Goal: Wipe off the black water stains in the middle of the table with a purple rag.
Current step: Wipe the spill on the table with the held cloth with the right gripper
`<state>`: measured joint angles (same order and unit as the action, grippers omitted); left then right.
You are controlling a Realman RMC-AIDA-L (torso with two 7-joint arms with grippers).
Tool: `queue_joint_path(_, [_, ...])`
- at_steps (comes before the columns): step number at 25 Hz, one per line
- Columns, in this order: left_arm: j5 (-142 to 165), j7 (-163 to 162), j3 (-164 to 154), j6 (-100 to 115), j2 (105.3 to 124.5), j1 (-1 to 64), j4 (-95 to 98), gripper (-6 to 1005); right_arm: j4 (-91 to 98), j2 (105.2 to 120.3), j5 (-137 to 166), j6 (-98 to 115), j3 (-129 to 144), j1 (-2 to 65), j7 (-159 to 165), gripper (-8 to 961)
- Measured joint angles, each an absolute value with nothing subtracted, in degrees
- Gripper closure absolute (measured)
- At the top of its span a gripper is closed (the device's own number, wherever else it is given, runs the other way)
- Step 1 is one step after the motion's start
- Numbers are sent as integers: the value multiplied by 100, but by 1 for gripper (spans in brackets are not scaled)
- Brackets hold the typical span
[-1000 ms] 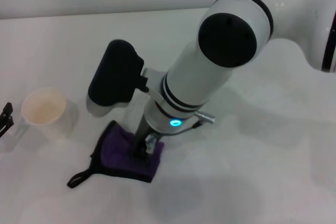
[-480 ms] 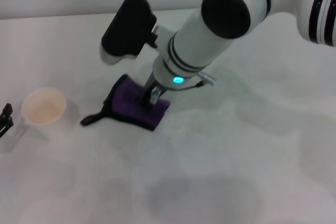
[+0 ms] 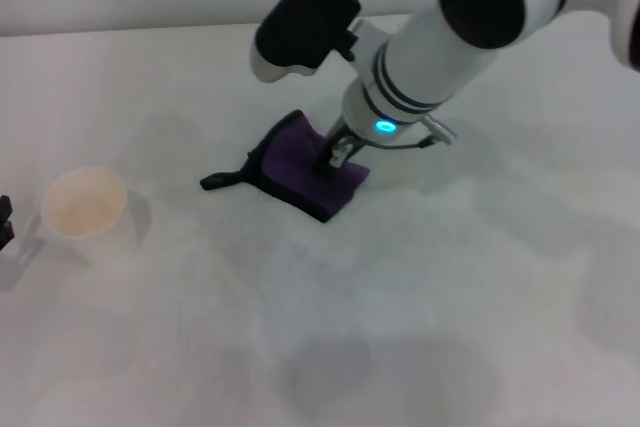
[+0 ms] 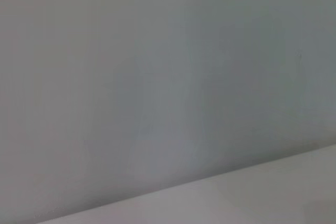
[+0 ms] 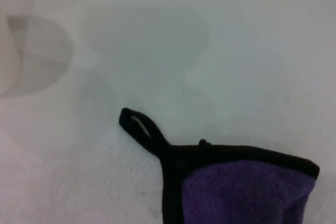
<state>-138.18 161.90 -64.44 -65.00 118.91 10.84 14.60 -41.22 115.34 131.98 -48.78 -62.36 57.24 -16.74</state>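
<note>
While nearest me the tabletop [image 3: 330, 367] is bare white w/ faint grey smudges, the paper cup [image 3: 84, 209] sits off to my left, and my left tool [image 3: 4, 221] is only a black sliver at the frame edge beside it; can't tell if it's apart or together.

Farther out, mid-tabletop, lies the purple rag [image 3: 305, 166], flat, its black loop strap [image 3: 222, 182] trailing toward my left. My right tool [image 3: 336, 154] is planted on top of it, pressing down; its tips are hidden by the wrist housing, so I can't tell if they're clamped on the cloth or just bearing on it.

I judge the rag soft, light, floppy: it'll bunch or slide if pushed w/o downward pressure. Best hold is the thick folded middle, not the strap or trim.

Right arm reaches in from far right, forearm angled steeply down, wrist near vertical over the rag, blue light lit.

Black water stains: none visible; maybe under the rag, can't say.
</note>
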Motion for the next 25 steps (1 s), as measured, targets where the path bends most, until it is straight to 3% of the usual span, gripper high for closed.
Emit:
queue_joint_path(12, [-13826,16189,-6442,-6258,11883,1198,1483,109,-6333,11521,15189,-6516,-8277,3913,-1779,814])
queue_joint_path(25, [-13814,16190,-6442,-6084,11874,1348,1481,109,-6557,11518,15560,-7058,-9375,3210,-2246,805])
